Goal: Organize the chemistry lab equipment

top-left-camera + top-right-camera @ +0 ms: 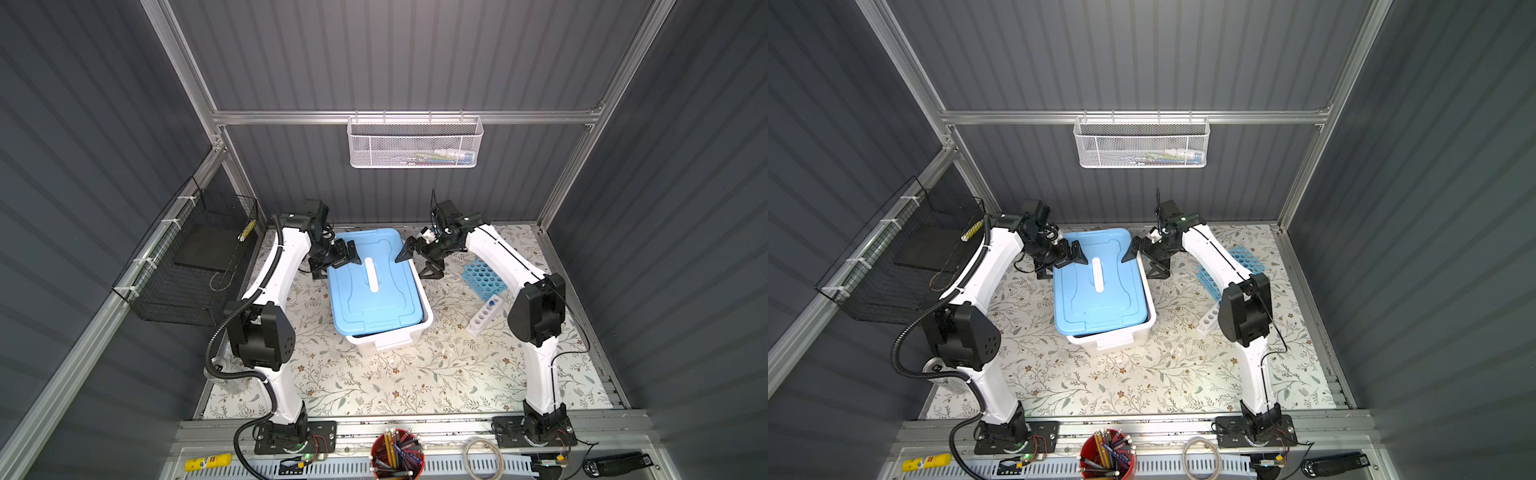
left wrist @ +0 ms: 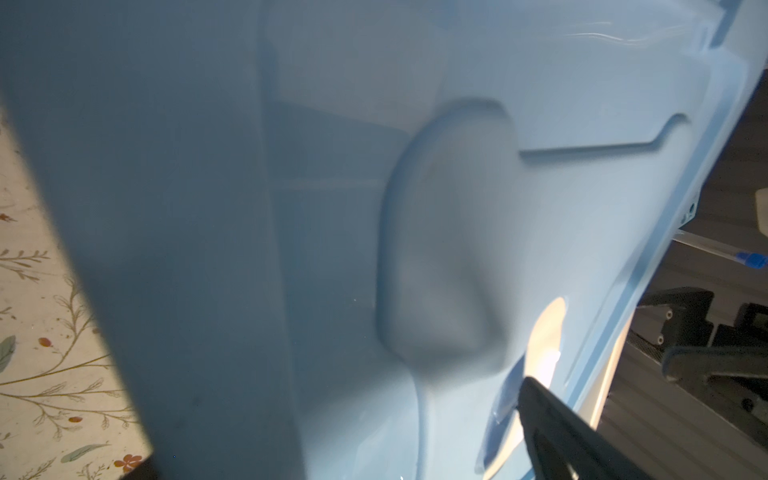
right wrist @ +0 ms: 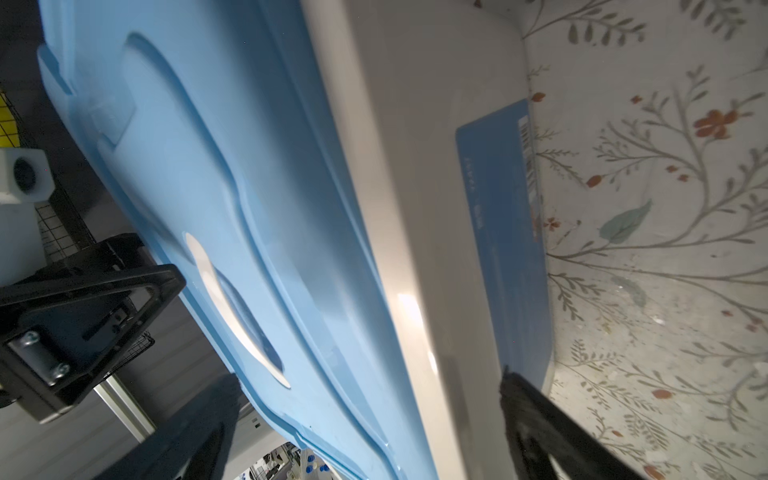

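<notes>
**Both grippers spread wide at the lid's edges**

Your left gripper [image 1: 337, 266] stands with its jaws wide apart and nothing held. One finger is over the left edge of the blue lid [image 1: 374, 299], the other down beside the white bin [image 1: 390, 338]. Your right gripper [image 1: 417, 262] mirrors it on the lid's right edge, jaws just as wide, gripping nothing. You cannot tell whether any finger touches the plastic. The lid lies slightly askew on the bin, with a dark gap at its near edge. To the right of the bin, on the floral table [image 1: 415, 386], a blue-capped test tube [image 1: 492, 303] stands upright in the white rack [image 1: 482, 316], just in front of the blue rack [image 1: 482, 276]. A clear glass vessel [image 1: 230, 384] sits at the table's near left — partly hidden behind the left arm.
</notes>
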You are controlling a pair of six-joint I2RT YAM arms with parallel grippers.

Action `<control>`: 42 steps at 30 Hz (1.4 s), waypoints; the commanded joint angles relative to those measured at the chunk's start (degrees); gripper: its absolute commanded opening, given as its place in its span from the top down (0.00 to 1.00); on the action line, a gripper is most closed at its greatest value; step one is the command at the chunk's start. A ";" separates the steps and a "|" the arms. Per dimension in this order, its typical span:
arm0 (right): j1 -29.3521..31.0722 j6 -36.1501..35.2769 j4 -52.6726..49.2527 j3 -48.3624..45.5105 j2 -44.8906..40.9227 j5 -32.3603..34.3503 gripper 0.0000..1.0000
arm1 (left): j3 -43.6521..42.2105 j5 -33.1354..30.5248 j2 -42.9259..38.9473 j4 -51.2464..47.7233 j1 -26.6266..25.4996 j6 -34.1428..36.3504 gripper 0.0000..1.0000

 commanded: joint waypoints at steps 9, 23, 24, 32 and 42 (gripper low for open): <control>-1.09 0.86 -1.96 -2.09 -5.30 5.86 0.01 | 0.43 1.71 1.00 -4.38 3.92 4.47 0.00; -0.96 1.24 -8.97 -4.44 -12.49 10.91 0.01 | 13.68 -4.98 4.74 -4.64 10.02 5.85 0.00; -0.79 1.57 -9.48 -5.92 -14.09 11.18 0.01 | 18.08 -4.91 7.10 -4.93 10.02 5.73 0.00; 2.03 5.69 -7.65 -24.39 -29.57 12.28 0.04 | 34.90 3.00 19.20 3.74 9.64 4.53 0.00; 9.06 13.24 1.90 -49.04 -44.13 14.51 0.09 | 31.42 5.73 23.67 12.37 5.74 5.81 0.01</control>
